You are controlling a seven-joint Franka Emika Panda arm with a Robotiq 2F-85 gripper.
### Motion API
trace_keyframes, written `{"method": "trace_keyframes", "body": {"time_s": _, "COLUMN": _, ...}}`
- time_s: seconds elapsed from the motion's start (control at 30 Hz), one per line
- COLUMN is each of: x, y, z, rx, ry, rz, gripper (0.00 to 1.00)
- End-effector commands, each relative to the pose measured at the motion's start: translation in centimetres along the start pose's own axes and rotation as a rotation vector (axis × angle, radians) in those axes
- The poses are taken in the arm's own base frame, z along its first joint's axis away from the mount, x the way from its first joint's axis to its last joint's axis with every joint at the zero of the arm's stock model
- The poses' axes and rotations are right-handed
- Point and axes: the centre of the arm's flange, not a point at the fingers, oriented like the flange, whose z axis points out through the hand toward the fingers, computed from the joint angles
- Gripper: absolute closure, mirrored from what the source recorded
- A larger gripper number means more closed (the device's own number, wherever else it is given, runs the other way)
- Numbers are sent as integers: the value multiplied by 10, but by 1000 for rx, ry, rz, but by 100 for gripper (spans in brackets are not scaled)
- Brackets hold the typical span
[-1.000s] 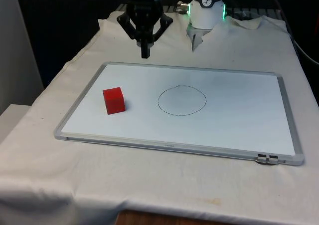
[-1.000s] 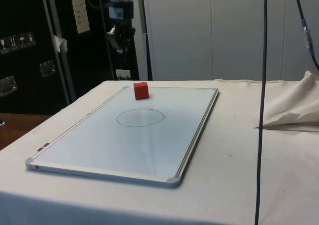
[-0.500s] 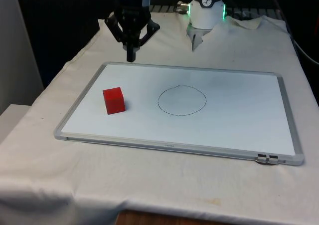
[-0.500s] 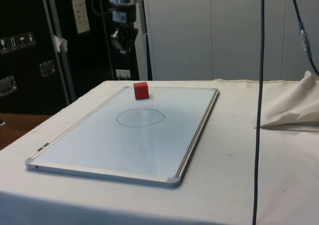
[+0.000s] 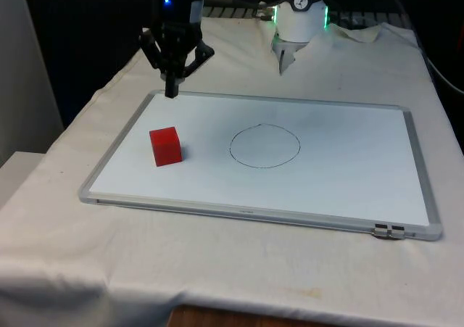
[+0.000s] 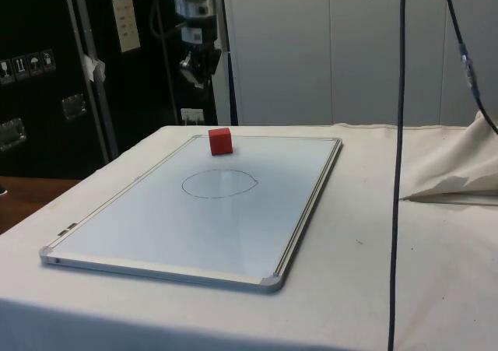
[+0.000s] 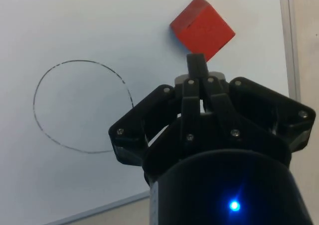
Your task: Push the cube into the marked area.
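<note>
White cloth covers the worktop (image 5: 58, 196), and on it lies a framed whiteboard (image 5: 348, 175) with a thin pen-drawn circle (image 5: 264, 146) near its middle.

The gripper (image 5: 172, 91) hangs above the board's end on the front view's left, its jaws closed together into one narrow tip and gripping nothing; in the wrist view (image 7: 196, 63) the two fingers meet with no gap. In the side view it hangs (image 6: 198, 75) well above the board, beyond the cube.

Taking the front view as a clock face centred on the jaws, the red cube (image 5: 166, 146) sits at about 6 o'clock, near and lower down, resting flat on the whiteboard close to the edge on the front view's left. It is clear of the tip. From the cube, the circle lies at roughly 3 o'clock, apart from it with bare board between.

So the jaws are not yet on the side the push calls for. I judge they would need to come down at the cube's 9 o'clock side, opposite the circle, then sweep toward 3 o'clock.

A cube has no long axis. It is turned slightly off square to the board's edges, seen corner-on in the wrist view (image 7: 202, 29), so an off-centre push may spin it.
</note>
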Motion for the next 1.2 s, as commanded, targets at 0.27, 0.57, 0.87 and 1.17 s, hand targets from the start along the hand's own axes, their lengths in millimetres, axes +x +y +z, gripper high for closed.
{"method": "trace_keyframes", "body": {"time_s": 0.27, "x": -3, "y": 7, "z": 28, "rx": -12, "ry": 10, "rz": 49, "gripper": 100}}
{"method": "trace_keyframes", "body": {"time_s": 0.57, "x": -5, "y": 13, "z": 48, "rx": -49, "ry": 40, "rz": 100, "gripper": 100}}
{"method": "trace_keyframes", "body": {"time_s": 0.87, "x": -7, "y": 17, "z": 63, "rx": -80, "ry": 66, "rz": 140, "gripper": 100}}
{"method": "trace_keyframes", "body": {"time_s": 1.17, "x": -7, "y": 19, "z": 75, "rx": -115, "ry": 103, "rz": 185, "gripper": 100}}
